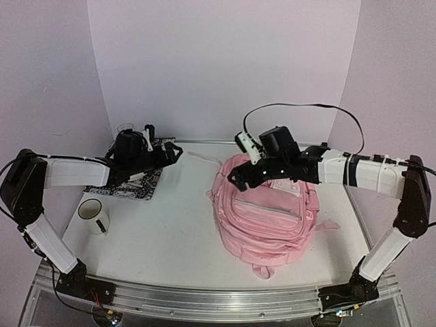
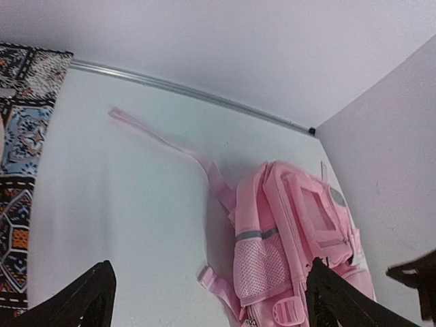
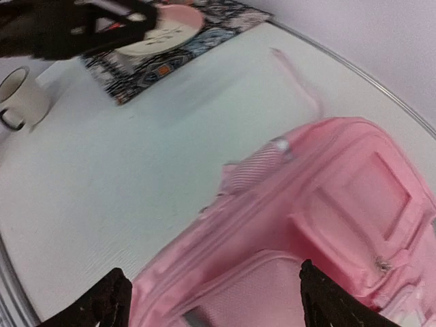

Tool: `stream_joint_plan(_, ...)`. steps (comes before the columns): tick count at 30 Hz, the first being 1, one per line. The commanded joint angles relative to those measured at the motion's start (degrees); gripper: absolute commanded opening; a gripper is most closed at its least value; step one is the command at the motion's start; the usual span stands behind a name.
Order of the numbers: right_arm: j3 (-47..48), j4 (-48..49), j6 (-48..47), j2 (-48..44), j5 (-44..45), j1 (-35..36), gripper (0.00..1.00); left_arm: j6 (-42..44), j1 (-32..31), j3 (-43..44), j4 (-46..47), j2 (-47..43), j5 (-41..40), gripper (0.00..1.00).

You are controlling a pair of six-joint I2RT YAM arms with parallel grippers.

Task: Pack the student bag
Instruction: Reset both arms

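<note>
Your left gripper and right gripper hang released, empty; the soft pale-pink fabric backpack looks zipped, so unzip it next.

White table bears several items. Pink bag lies right of centre. Patterned mat sits at far left, with white mug upright just beside its near edge.
</note>
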Motion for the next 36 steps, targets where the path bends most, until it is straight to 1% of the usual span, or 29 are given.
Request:
stream_joint_plan(1,3.9,0.9,5.3,0.2,6.1,-9.9,0.98,-4.7,11.5,-2.3,0.5,-3.5,8.5,0.99)
stream_joint_plan(3,3.3,2.2,7.2,-1.3,5.8,-14.9,0.98,-8.4,19.5,-3.1,0.6,-4.0,14.7,1.0)
stream_joint_plan(5,1.3,3.8,8.4,-4.7,6.7,-19.4,0.98,-9.9,25.4,-4.5,0.6,-5.8,18.9,0.99)
stream_joint_plan(8,-4.3,5.8,9.5,-11.9,8.9,-23.7,0.98,-8.8,30.6,-7.6,0.5,-12.4,20.1,1.0)
stream_joint_plan(9,-6.3,6.1,9.5,-14.5,10.4,-24.6,0.98,-7.9,31.7,-8.8,0.3,-16.4,19.2,0.99)
stream_joint_plan(11,-10.4,6.4,9.3,-21.2,14.9,-25.8,0.98,-5.5,32.2,-10.9,-2.3,-23.0,15.4,0.99)
stream_joint_plan(13,-14.1,6.4,8.8,-28.0,19.3,-25.9,0.98,-2.2,32.2,-10.8,-8.5,-30.9,9.6,1.0)
stream_joint_plan(15,-18.0,6.2,7.9,-35.9,21.4,-25.9,0.98,2.0,32.2,-8.3,-17.1,-35.9,5.0,1.0)
stream_joint_plan(18,-23.2,5.3,6.9,-48.1,22.2,-26.0,0.98,6.4,32.2,-4.3,-27.1,-43.4,0.5,1.0)
stream_joint_plan(21,-27.8,4.2,4.7,-60.0,19.6,-25.9,0.98,9.8,32.1,-1.4,-32.6,-50.6,-1.7,1.0)
stream_joint_plan(24,-31.5,3.0,4.0,-68.5,18.7,-26.0,0.98,13.3,31.6,1.0,-38.6,-55.8,-6.7,1.0)
stream_joint_plan(26,-32.7,1.0,3.8,-72.2,18.9,-25.9,0.98,15.0,31.1,1.5,-41.3,-57.3,-9.4,0.99)
stream_joint_plan(29,-34.3,-1.3,3.0,-76.2,19.3,-26.0,0.98,15.9,30.1,-0.8,-43.1,-60.2,-10.9,1.0)
stream_joint_plan(33,-37.0,-1.5,2.5,-80.6,18.5,-25.9,0.98,15.7,29.0,-7.3,-42.1,-64.8,-12.2,1.0)
stream_joint_plan(36,-37.6,-1.4,2.4,-81.4,18.6,-26.0,0.98,15.9,28.8,-9.2,-42.0,-65.4,-12.5,0.99)
